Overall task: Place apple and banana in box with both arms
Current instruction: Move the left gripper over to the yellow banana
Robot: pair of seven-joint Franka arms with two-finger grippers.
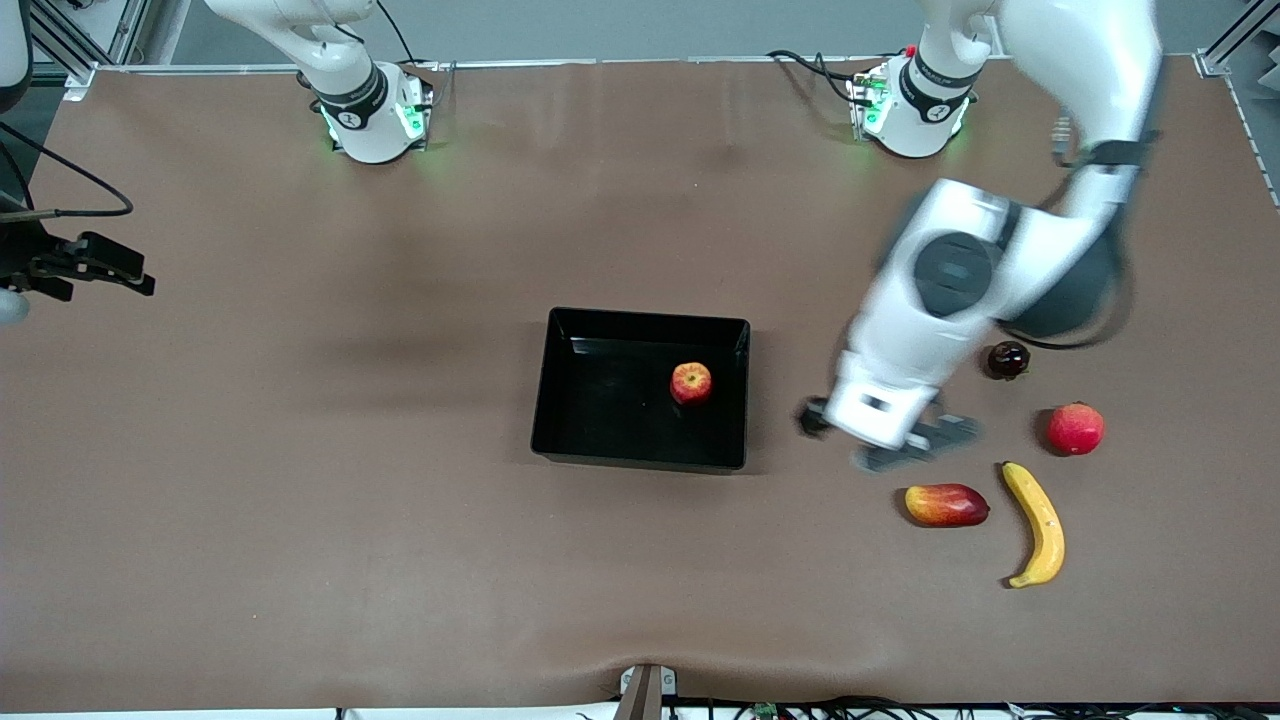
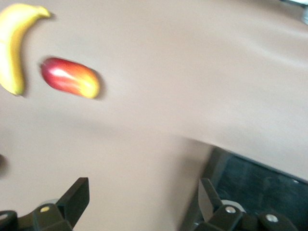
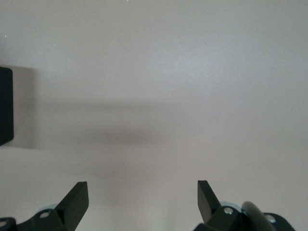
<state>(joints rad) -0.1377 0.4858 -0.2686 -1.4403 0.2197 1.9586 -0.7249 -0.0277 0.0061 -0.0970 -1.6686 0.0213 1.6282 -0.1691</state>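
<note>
The apple (image 1: pixel 691 382) lies inside the black box (image 1: pixel 640 320), toward the left arm's end of it. The banana (image 1: pixel 1037 523) lies on the table near the left arm's end, nearer the front camera than the other fruits; it also shows in the left wrist view (image 2: pixel 12 45). My left gripper (image 1: pixel 886 440) is open and empty, over bare table between the box and the fruits; its own view (image 2: pixel 143 192) shows a box corner (image 2: pixel 260 185). My right gripper (image 1: pixel 100 275) waits open and empty (image 3: pixel 143 190) at the right arm's end of the table, with the box edge (image 3: pixel 5 106) in its view.
A red-yellow mango-like fruit (image 1: pixel 946 505) (image 2: pixel 70 77) lies beside the banana. A pink-red round fruit (image 1: pixel 1075 428) and a small dark fruit (image 1: pixel 1008 360) lie farther from the front camera. The left arm's forearm hangs over that area.
</note>
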